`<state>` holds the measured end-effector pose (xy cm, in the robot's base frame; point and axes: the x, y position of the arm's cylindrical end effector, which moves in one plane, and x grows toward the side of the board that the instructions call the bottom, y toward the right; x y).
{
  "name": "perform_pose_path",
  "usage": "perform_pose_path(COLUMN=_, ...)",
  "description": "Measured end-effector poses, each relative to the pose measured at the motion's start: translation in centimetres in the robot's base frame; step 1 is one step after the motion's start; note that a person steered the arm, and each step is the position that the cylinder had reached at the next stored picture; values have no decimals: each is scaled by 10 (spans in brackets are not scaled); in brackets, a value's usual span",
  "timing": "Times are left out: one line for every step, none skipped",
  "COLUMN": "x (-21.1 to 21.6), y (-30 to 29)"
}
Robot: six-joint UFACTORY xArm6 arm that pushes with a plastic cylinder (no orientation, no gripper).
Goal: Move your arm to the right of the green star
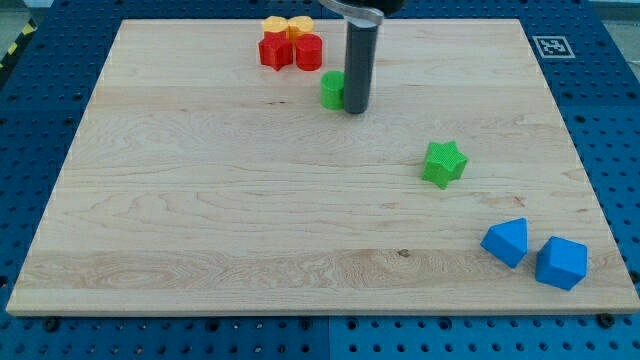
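The green star point(444, 163) lies on the wooden board point(200, 200) right of centre. My tip point(355, 110) rests on the board near the view's top, up and to the left of the star, well apart from it. The rod stands just to the right of a small green block point(331, 89), touching or nearly touching it and hiding its right side.
A red block point(273, 51) and another red block point(308, 51) sit at the view's top with two yellow blocks point(286, 25) behind them. Two blue blocks point(506, 241) point(561, 262) lie at the bottom right corner. A marker tag point(551, 46) is off the board's top right.
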<state>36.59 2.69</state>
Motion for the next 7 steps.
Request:
perform_pose_path(x=-25, y=-40)
perform_pose_path(x=-36, y=-62)
perform_pose_path(x=-9, y=-35)
perform_pose_path(x=11, y=-1)
perform_pose_path(x=-2, y=24)
perform_pose_path(x=2, y=80)
perform_pose_path(x=4, y=97)
